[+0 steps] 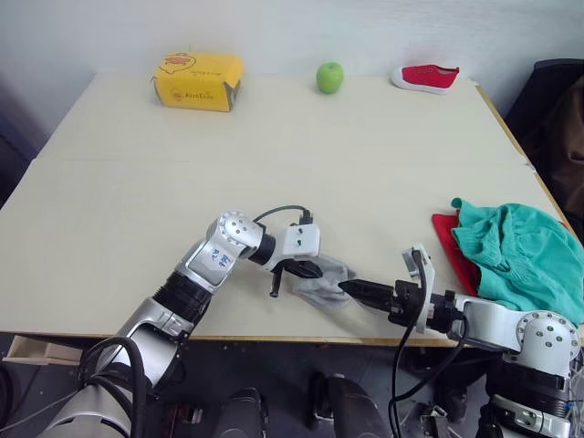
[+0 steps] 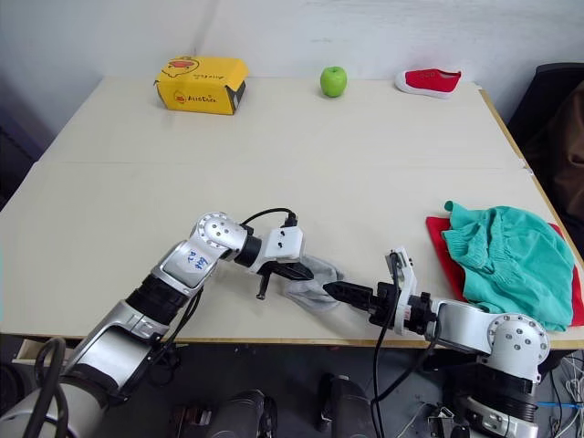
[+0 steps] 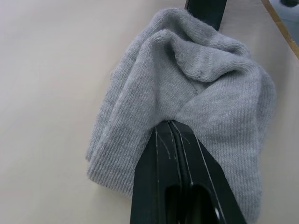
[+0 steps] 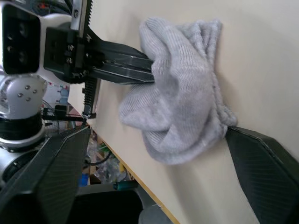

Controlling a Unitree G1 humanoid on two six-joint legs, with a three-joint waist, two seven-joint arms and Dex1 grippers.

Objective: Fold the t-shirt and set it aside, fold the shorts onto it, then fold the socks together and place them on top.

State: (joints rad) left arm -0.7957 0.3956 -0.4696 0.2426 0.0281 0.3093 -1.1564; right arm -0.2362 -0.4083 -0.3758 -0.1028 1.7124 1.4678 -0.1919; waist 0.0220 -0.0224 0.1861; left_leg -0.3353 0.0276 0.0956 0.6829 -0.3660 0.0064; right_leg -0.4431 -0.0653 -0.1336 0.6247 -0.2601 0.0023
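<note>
The socks (image 3: 187, 88) are pinched by the closed left gripper (image 1: 308, 269), apparently for folding, while the right gripper (image 1: 358, 288), spread wide, is held at their 4 o'clock edge.

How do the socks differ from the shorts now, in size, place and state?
The socks are small and grey; the shorts are much larger and teal. The socks lie near the table's front edge, pinched by the left gripper; the shorts rest free on the t-shirt at the right. Both are soft, crumpled fabric.
</note>
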